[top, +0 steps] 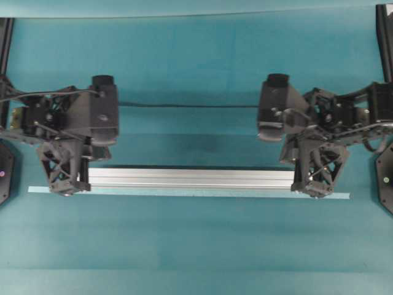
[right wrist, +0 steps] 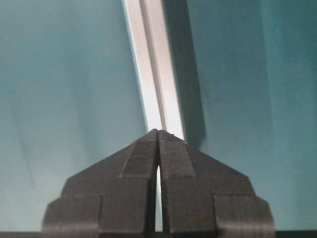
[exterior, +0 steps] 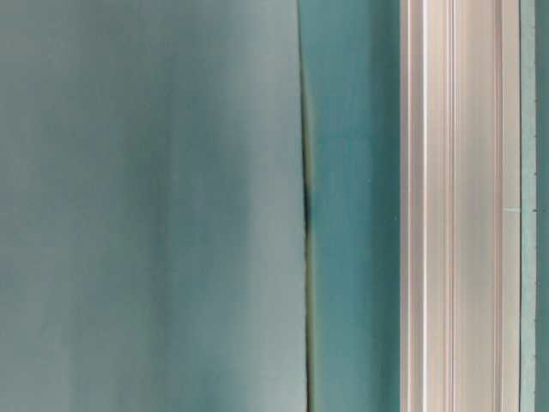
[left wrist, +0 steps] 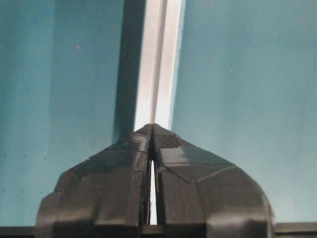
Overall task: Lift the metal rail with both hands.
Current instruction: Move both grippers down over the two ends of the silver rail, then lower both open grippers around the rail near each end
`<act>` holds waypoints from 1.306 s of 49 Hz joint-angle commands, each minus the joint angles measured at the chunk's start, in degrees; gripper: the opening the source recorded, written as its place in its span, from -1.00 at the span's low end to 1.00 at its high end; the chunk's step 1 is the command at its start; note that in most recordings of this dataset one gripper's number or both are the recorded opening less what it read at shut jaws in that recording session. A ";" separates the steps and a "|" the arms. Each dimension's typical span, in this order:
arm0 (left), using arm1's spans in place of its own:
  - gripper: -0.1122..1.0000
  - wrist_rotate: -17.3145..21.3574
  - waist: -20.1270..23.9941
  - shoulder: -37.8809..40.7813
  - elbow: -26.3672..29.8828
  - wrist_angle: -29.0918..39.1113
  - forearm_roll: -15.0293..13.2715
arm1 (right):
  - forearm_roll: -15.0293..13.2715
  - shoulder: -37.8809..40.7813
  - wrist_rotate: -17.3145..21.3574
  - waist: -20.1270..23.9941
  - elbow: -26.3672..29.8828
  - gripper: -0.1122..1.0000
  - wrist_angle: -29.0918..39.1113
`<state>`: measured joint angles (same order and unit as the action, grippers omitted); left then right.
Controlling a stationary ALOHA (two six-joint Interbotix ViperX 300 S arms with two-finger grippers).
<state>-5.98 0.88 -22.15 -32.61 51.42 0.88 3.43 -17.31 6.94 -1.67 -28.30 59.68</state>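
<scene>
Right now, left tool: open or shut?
Shut, above the metal rail. In the left wrist view the left tool's fingertips meet over the rail's end, with only a slit between them.

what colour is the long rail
Silver, with lengthwise grooves: the metal rail shows best in the overhead exterior view.

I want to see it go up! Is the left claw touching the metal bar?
Not touching. In the left wrist view the left gripper is shut above the metal rail.

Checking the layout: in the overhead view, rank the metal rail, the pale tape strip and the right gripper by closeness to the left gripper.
From the left gripper:
1. Metal rail, its left end at the jaws.
2. Pale tape strip, just below.
3. Right gripper, far right end.
</scene>
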 commanded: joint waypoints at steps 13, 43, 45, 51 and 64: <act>-0.82 0.09 -0.09 0.09 1.14 -1.23 0.79 | 0.26 2.99 -2.55 0.35 1.58 -0.81 -0.09; 0.49 -0.26 -0.26 1.05 -1.76 -2.90 0.70 | -1.05 4.39 -5.19 -0.44 -2.55 0.81 -5.62; 0.69 -0.18 -0.26 1.41 -2.20 -2.90 0.70 | -1.32 4.57 -5.19 -0.53 -2.64 0.91 -5.62; 0.99 0.09 -0.26 2.72 -2.99 -3.16 0.70 | -1.32 5.10 -5.10 -0.53 -2.46 0.92 -5.71; 0.98 0.00 -0.26 4.57 -5.45 -8.09 0.70 | -1.32 7.21 -4.92 0.09 -2.90 0.92 -7.21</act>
<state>-5.89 0.70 -17.75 -37.79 45.18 1.49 2.20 -11.34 2.11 -2.11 -31.29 53.17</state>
